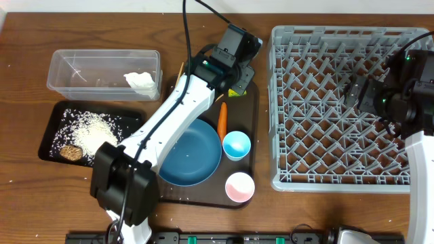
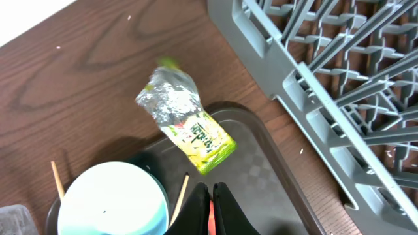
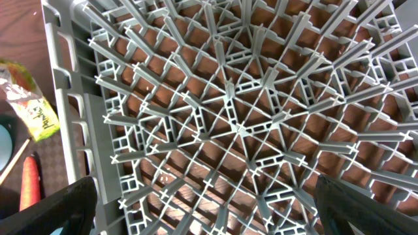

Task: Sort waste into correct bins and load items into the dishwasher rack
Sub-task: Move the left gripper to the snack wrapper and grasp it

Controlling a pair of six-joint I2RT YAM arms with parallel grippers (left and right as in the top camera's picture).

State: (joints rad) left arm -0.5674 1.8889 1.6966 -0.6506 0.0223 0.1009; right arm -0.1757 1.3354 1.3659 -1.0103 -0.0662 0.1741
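- Your left hand (image 2: 210, 210) is clenched, fingers pressed flat together and gripping nothing. It hovers over the far end of the brown serving tray (image 2: 261, 173).
- The wrapper (image 2: 186, 124) lies just ahead of those fingertips, untouched. It is crinkled silver foil at one end and yellow-green print at the other. The green end is on the tray's corner, the silver end on the table (image 2: 98, 52).
- The carrot (image 1: 222, 116) lies on the serving tray beside the dark blue plate (image 1: 193, 152). The light blue cup (image 1: 237, 144) and pink cup (image 1: 239, 186) stand upright nearby.
- The white paper wad (image 1: 139, 80) sits in the clear tub (image 1: 74, 68). The rice (image 1: 91, 129) and brown lump (image 1: 70, 152) are in the black tray (image 1: 49, 135).
- Your right hand (image 3: 208, 212) is spread wide and holds nothing, poised over the grey rack (image 3: 235, 124).
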